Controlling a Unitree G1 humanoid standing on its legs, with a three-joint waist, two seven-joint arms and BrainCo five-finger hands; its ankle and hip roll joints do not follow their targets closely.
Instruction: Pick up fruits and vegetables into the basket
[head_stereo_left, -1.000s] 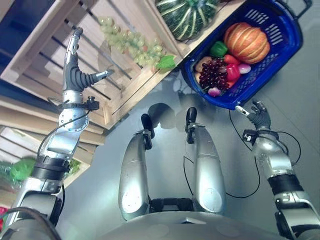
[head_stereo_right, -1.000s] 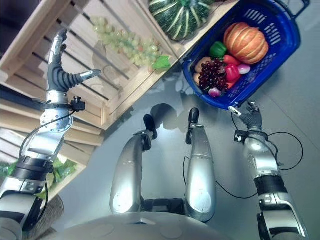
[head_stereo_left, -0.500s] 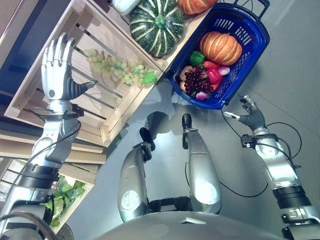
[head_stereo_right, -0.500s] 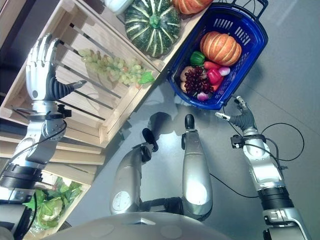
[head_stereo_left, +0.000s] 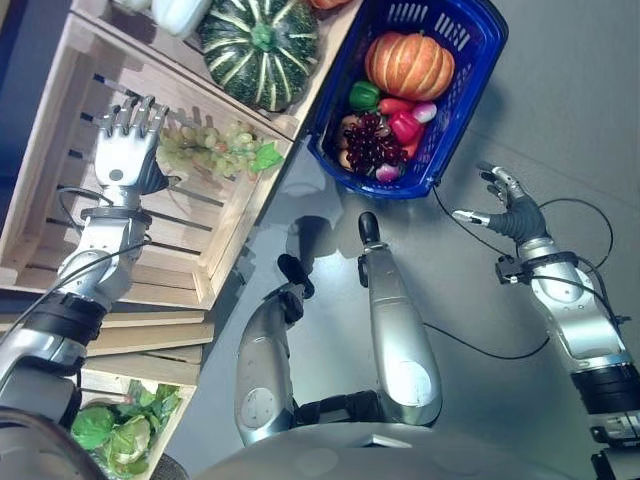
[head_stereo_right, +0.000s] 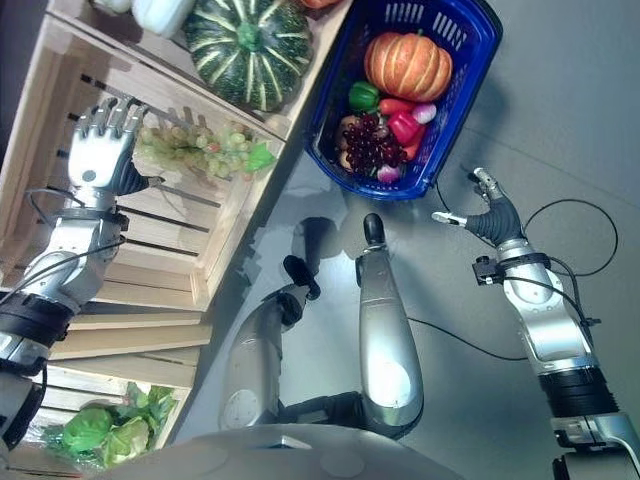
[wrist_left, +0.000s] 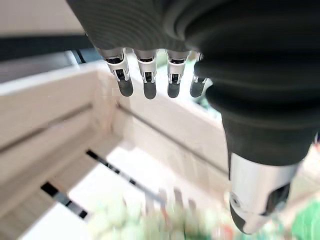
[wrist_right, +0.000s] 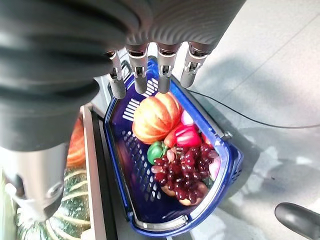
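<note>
Left robot hand (wrist_left: 150, 75), fingers straight, above a pale wooden crate (wrist_left: 60, 115) with blurred green grapes (wrist_left: 150, 222) below.

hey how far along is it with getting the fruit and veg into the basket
Partly done. The blue basket already holds an orange pumpkin, dark grapes, a green pepper and red pieces. In hand: nothing; the left hand is open over the green grapes in the wooden crate, the right hand open near the basket. Left: green grapes and the striped squash.
</note>
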